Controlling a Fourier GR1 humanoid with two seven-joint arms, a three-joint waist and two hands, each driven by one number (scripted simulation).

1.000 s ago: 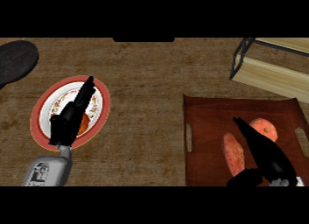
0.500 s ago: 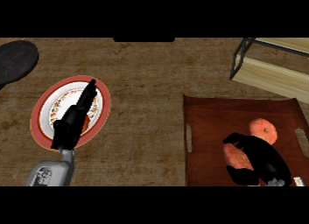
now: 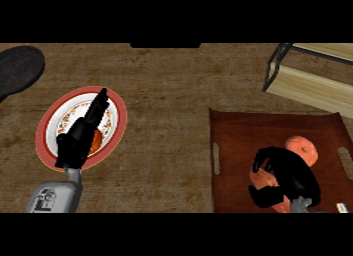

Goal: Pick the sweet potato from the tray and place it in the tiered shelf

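An orange sweet potato (image 3: pixel 304 146) lies on the reddish-brown tray (image 3: pixel 238 130) at the right of the counter. My right hand (image 3: pixel 286 174) covers most of it, fingers curled down round its middle; only the near end and a bit of the left side show. The tiered shelf (image 3: pixel 315 80), pale wood in a dark frame, stands at the back right, beyond the tray. My left hand (image 3: pixel 83 132) rests open, fingers straight, over a red-rimmed plate (image 3: pixel 49 125) at the left.
A black pan (image 3: pixel 13 70) sits at the far left back. Bare wooden counter lies between the plate and the tray. The tray has slot handles on its left and right sides.
My right hand went from straight fingers over the sweet potato to fingers curled down round it. The left hand has stayed still over the plate.
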